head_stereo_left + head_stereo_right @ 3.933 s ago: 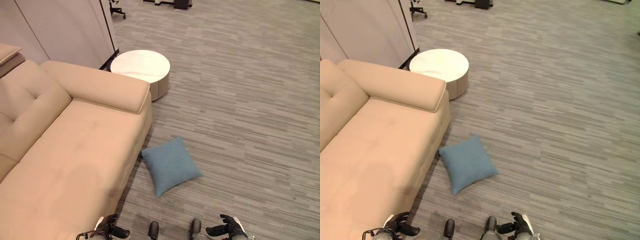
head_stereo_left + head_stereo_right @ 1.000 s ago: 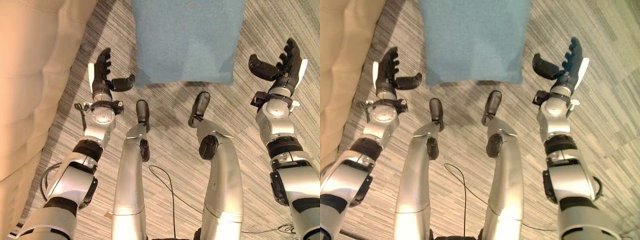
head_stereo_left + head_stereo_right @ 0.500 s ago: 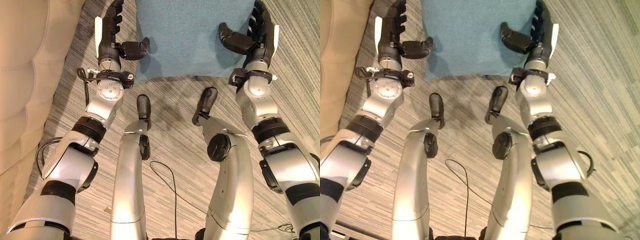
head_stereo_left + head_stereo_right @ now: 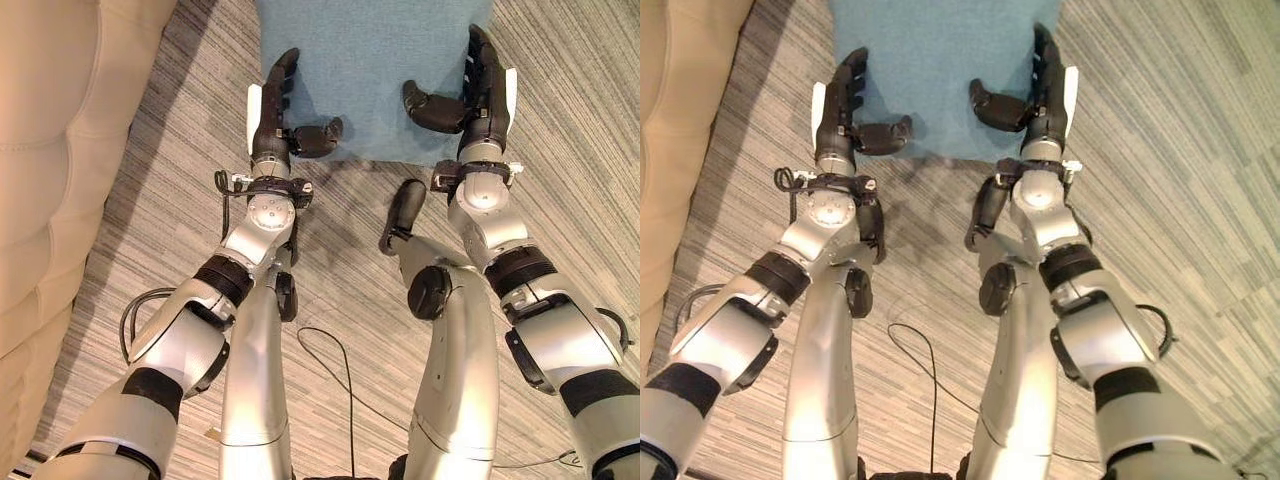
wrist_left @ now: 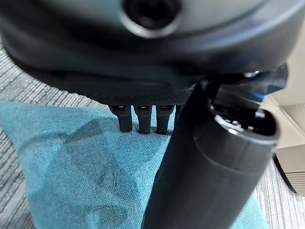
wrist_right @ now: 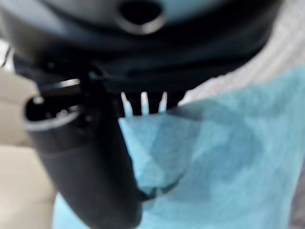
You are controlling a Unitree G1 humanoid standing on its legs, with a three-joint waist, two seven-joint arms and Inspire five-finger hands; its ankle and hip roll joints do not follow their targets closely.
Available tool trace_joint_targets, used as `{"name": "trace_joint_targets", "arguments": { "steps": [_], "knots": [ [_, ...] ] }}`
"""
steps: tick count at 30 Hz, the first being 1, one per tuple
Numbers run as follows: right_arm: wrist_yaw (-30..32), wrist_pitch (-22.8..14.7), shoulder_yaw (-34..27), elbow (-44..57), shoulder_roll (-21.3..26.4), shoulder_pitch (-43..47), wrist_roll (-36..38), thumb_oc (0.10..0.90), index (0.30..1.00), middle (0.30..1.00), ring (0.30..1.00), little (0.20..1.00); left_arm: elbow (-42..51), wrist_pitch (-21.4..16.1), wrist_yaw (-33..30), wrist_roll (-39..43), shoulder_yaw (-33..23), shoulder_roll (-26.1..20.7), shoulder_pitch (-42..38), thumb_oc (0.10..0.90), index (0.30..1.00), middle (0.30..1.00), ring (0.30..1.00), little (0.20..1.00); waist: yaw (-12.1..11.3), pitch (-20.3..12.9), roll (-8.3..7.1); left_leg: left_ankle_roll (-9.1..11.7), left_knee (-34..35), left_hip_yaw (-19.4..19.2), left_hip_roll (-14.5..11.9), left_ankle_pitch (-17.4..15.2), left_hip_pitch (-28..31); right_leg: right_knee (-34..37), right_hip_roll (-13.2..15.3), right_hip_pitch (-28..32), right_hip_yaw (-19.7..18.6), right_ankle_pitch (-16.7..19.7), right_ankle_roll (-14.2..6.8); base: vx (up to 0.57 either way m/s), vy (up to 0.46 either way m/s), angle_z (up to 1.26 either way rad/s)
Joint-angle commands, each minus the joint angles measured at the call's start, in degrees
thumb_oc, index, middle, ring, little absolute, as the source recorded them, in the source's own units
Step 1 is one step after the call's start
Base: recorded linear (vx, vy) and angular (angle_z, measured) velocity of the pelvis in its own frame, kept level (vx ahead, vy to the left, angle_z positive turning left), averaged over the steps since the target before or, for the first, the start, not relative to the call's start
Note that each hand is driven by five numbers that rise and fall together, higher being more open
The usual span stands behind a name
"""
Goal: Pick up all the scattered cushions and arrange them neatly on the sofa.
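Left hand (image 4: 272, 122): positioned over the left part of the cushion's near edge, as seen in the left eye view. The fingers are held straight and pointed away from the robot; the thumb is spread sideways toward the middle of the cushion. Nothing is clamped. Contact between the fingers and the fabric cannot be confirmed.
Left wrist view: the straight fingers (image 5: 139, 118) are seen above blue fabric, with the thumb in the foreground and a pale piece of the sofa at the side.
Sofa (image 4: 50, 150): a beige upholstered body is located along the left side of the scene, well apart from both hands. No cushion is seen on the visible part of it.
Cushion (image 4: 370, 60): a blue square cushion is laid flat on the floor, just ahead of the robot and between the two hands. Its far part is cut off by the upper edge of the view.
Floor (image 4: 180, 230): grey striped carpet is seen under the cushion and beside the sofa.
Right hand (image 4: 482, 92): positioned over the right part of the cushion's near edge. The fingers are extended and kept together; the thumb is spread inward, facing the left hand's thumb. Nothing is clamped.
Right wrist view: the straight fingers (image 6: 143, 102) are seen over the blue fabric, with carpet beyond.
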State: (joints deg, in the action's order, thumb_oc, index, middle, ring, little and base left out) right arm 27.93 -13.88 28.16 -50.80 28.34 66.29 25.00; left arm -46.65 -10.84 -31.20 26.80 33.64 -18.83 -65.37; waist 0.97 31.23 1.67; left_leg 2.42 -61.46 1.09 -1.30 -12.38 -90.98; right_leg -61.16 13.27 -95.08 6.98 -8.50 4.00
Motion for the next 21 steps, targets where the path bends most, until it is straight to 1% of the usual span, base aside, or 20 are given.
{"name": "trace_joint_targets", "arguments": {
  "steps": [1,5,6,7,9,10,11,12,17,18,19,21],
  "knots": [
    [6.0,-2.4,0.9,7.1,-1.3,0.4,-9.2,0.8,0.9,0.9,0.9,0.9,2.4,-3.3,-2.6,-2.8,-1.2,0.5,0.1,0.8,0.9,0.9,0.9,0.9,0.5,-1.4,0.97,0.6,3.9,4.7,0.1,1.8,1.0,-1.4,-0.8,5.1,-2.6,-4.9,-7.5,0.0,0.0,0.0],
    [8.7,-2.0,-1.1,8.8,1.8,0.5,-11.7,0.8,0.9,0.9,0.9,0.9,2.1,-3.9,-3.6,-2.4,-1.2,0.1,-0.3,0.8,0.9,0.9,0.9,0.9,0.7,-1.4,0.87,0.6,4.1,5.1,-0.4,1.6,1.0,-0.9,-1.2,5.1,-2.5,-5.0,-7.9,0.01,-0.007,-0.02],
    [9.9,-1.2,-1.0,8.9,2.8,0.5,-13.6,0.8,0.9,0.9,0.9,0.9,2.2,-4.0,-3.7,-2.2,-1.1,0.2,-0.2,0.8,0.9,0.9,0.9,0.9,0.8,-1.4,0.89,0.6,4.2,5.2,-0.5,1.5,1.0,-0.7,-1.2,5.1,-2.4,-5.1,-8.0,0.02,-0.017,-0.05],
    [12.3,0.3,-0.7,9.0,4.6,0.9,-17.9,0.8,0.9,0.9,0.9,0.9,2.3,-4.2,-4.1,-2.4,-0.9,0.4,-0.1,0.8,0.9,0.9,0.9,0.9,0.9,-1.4,0.83,0.6,4.4,5.2,-0.5,1.3,1.0,-0.5,-1.4,5.1,-2.5,-5.2,-8.0,0.02,-0.005,-0.03],
    [16.1,2.9,-1.3,8.9,7.0,1.2,-23.3,0.8,0.9,0.9,0.9,0.9,2.9,-4.6,-5.2,-3.6,-0.2,0.8,-0.3,0.8,0.9,0.9,0.9,0.9,1.0,-1.4,1.0,0.6,4.8,5.2,-0.7,1.1,1.0,0.1,-1.4,5.1,-2.6,-5.3,-8.2,0.02,0.009,-0.03],
    [16.1,2.9,-1.3,8.9,7.1,1.2,-23.4,0.8,0.9,0.9,0.9,0.9,2.9,-4.6,-5.2,-3.6,-0.2,0.8,-0.3,0.8,0.9,0.9,0.9,0.9,1.0,-1.4,1.0,0.6,4.8,5.2,-0.7,1.1,1.0,0.1,-1.5,5.1,-2.6,-5.3,-8.2,0.02,0.008,-0.04],
    [18.1,3.9,-2.2,8.0,7.5,1.4,-24.3,0.8,0.9,0.9,0.9,0.9,2.5,-4.5,-6.1,-4.2,-0.1,1.4,-0.9,0.8,0.9,0.9,0.9,0.9,1.1,-1.4,1.08,0.6,5.1,5.1,-0.8,1.0,1.0,0.3,-1.5,5.1,-2.6,-5.5,-8.3,0.02,0.001,-0.03],
    [18.6,4.2,-2.5,7.9,7.5,1.4,-24.7,0.8,0.9,0.9,0.9,0.9,2.3,-4.6,-6.6,-4.4,0.0,1.6,-1.0,0.8,0.9,0.9,0.9,0.9,1.1,-1.4,1.16,0.6,5.1,5.1,-0.9,0.9,1.0,0.4,-1.5,5.1,-2.5,-5.6,-8.3,0.02,-0.001,-0.03],
    [19.3,4.9,-3.7,6.6,6.0,1.1,-23.0,0.8,0.9,0.9,0.9,0.9,1.7,-4.6,-8.2,-4.3,-0.3,2.0,-2.2,0.8,0.9,0.9,0.9,0.9,1.1,-1.4,1.31,0.6,5.0,5.3,-1.2,0.6,1.0,0.8,-1.9,5.1,-2.4,-5.7,-8.5,0.01,0.007,-0.04],
    [19.1,4.6,-3.8,6.3,5.4,1.0,-21.8,0.8,0.9,0.9,0.9,0.9,1.7,-4.6,-8.4,-4.4,-0.2,1.8,-2.3,0.8,0.9,0.9,0.9,0.9,1.1,-1.4,1.36,0.6,5.1,5.3,-1.2,0.6,1.0,0.9,-2.1,5.1,-2.5,-5.6,-8.6,0.02,0.014,-0.04],
    [17.9,4.1,-3.8,5.2,3.9,0.8,-18.9,0.8,0.9,0.9,0.9,0.9,1.5,-4.5,-8.7,-3.9,-0.2,1.5,-2.6,0.8,0.9,0.9,0.9,0.9,1.1,-1.4,1.49,0.6,5.1,5.4,-1.4,0.5,1.0,1.1,-2.2,5.1,-2.3,-5.7,-8.6,0.02,0.016,-0.05],
    [16.7,3.4,-3.4,4.4,2.8,0.8,-16.4,0.8,0.9,0.9,0.9,0.9,1.6,-4.5,-8.6,-3.3,-0.2,1.3,-2.8,0.8,0.9,0.9,0.9,0.9,1.1,-1.4,1.47,0.6,5.2,5.4,-1.4,0.5,1.0,1.2,-2.2,5.1,-2.3,-5.7,-8.6,0.02,0.015,-0.06]
  ]
}}
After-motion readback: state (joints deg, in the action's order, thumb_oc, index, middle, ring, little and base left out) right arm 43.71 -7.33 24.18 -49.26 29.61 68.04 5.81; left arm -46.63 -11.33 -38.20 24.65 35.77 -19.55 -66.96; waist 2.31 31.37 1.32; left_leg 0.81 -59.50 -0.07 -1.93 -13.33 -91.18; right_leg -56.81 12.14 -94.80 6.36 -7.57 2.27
